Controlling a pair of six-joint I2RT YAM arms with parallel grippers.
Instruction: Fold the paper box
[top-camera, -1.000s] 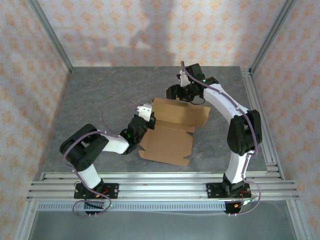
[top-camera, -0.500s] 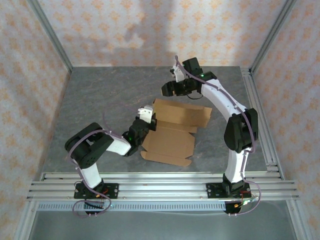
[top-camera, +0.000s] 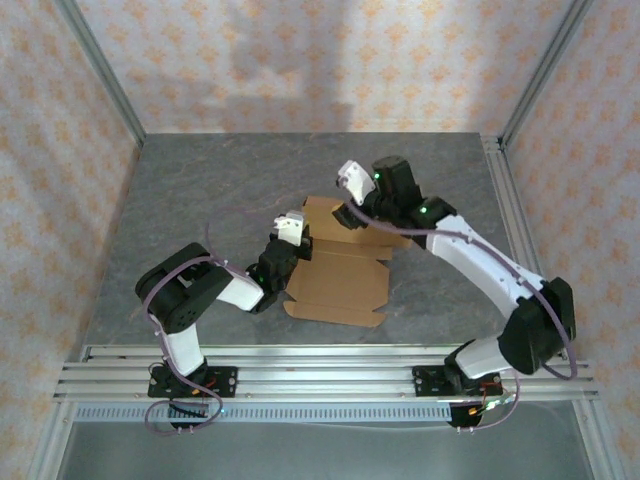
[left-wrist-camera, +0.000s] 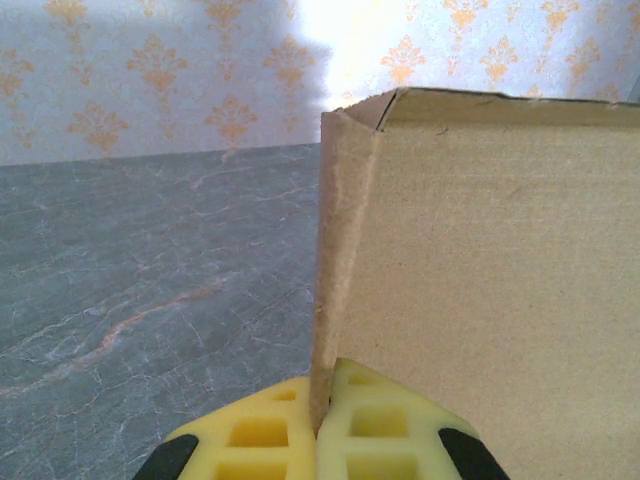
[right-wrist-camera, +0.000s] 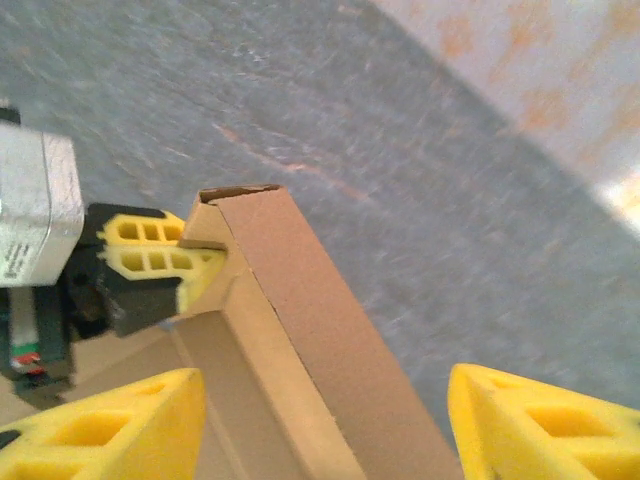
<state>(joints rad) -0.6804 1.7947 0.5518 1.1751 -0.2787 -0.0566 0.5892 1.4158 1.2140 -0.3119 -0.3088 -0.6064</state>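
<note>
Steady the paper box (top-camera: 340, 280), lying mid-table (top-camera: 190, 200), using the left gripper (left-wrist-camera: 322, 425) clamped on its raised left side flap. Centre the right gripper (right-wrist-camera: 322, 415), jaws apart and empty, astride the upright back wall. Then press inward along the crease, avoiding any buckling.

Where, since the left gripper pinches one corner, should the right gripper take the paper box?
Probably the top edge of the upright wall, from above: this thin panel of the paper box stands beyond the open right gripper's fingertips, beside the corner the left gripper pinches.
</note>
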